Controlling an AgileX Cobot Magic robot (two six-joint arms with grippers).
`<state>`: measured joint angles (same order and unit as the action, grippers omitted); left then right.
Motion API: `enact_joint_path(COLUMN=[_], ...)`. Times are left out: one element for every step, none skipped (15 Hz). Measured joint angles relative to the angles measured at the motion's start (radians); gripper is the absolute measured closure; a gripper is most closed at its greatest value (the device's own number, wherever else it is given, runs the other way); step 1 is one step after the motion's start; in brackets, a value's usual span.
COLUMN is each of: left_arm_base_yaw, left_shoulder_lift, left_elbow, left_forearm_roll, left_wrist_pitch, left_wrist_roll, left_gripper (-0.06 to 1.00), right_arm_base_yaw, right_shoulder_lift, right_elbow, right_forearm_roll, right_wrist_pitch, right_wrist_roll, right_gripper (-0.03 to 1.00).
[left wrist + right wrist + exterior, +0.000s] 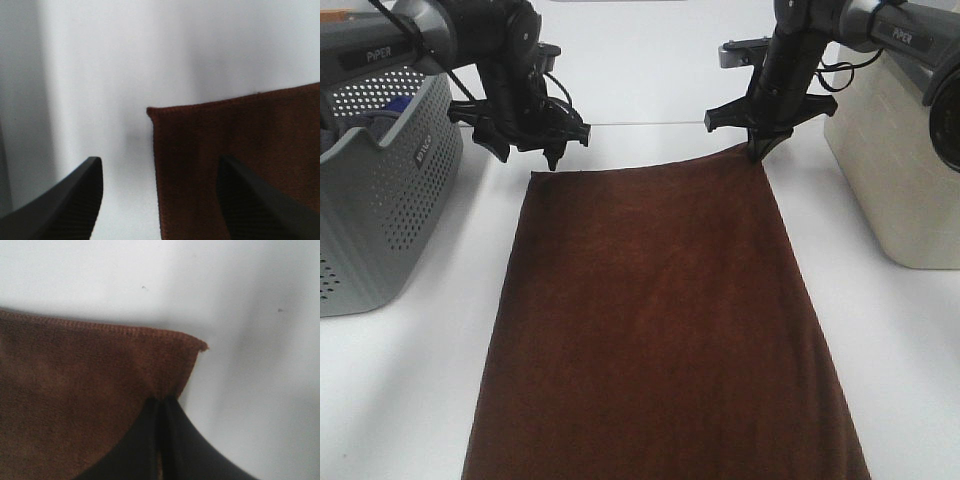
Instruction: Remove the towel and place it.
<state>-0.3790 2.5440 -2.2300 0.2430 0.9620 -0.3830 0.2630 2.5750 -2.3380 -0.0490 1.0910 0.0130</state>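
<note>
The dark brown towel (655,320) lies spread flat on the white table, reaching from the far middle to the near edge of the exterior view. My left gripper (552,155) is open just above the towel's far left corner (152,112), which lies flat between the two fingers (75,200). My right gripper (757,152) is shut on the towel's far right corner (170,375) and pinches it slightly up off the table. The towel's hem (100,329) shows in the right wrist view.
A grey perforated basket (380,190) with blue fabric (390,105) inside stands at the left. A beige bin (895,160) stands at the right. White table (910,380) shows on both sides of the towel.
</note>
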Motion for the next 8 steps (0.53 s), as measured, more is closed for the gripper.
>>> enact_joint_path(left_arm_base_yaw=[0.009, 0.016, 0.024, 0.028, 0.028, 0.028, 0.028, 0.028], left_shoulder_lift=[0.013, 0.02, 0.026, 0.032, 0.038, 0.038, 0.06, 0.06], left_elbow=[0.0, 0.0, 0.0, 0.0, 0.0, 0.0, 0.0, 0.0], left_forearm_roll=[-0.015, -0.03, -0.043, -0.047, -0.047, -0.047, -0.055, -0.055], left_wrist_pitch=[0.0, 0.0, 0.0, 0.0, -0.001, -0.001, -0.004, -0.004], left_wrist_roll=[0.0, 0.0, -0.003, -0.005, -0.007, -0.007, -0.01, -0.01], left_gripper=[0.32, 0.33, 0.35, 0.37, 0.39, 0.39, 0.44, 0.44], right_arm_base_yaw=[0.0, 0.0, 0.0, 0.0, 0.0, 0.0, 0.0, 0.0], right_shoulder_lift=[0.0, 0.0, 0.0, 0.0, 0.0, 0.0, 0.0, 0.0], right_elbow=[0.0, 0.0, 0.0, 0.0, 0.0, 0.0, 0.0, 0.0], right_forearm_roll=[0.0, 0.0, 0.0, 0.0, 0.0, 0.0, 0.002, 0.002], right_wrist_pitch=[0.0, 0.0, 0.0, 0.0, -0.001, -0.001, -0.007, -0.007], right_wrist_roll=[0.0, 0.0, 0.0, 0.0, 0.0, 0.0, 0.0, 0.0], right_gripper=[0.97, 0.97, 0.97, 0.97, 0.97, 0.97, 0.97, 0.97])
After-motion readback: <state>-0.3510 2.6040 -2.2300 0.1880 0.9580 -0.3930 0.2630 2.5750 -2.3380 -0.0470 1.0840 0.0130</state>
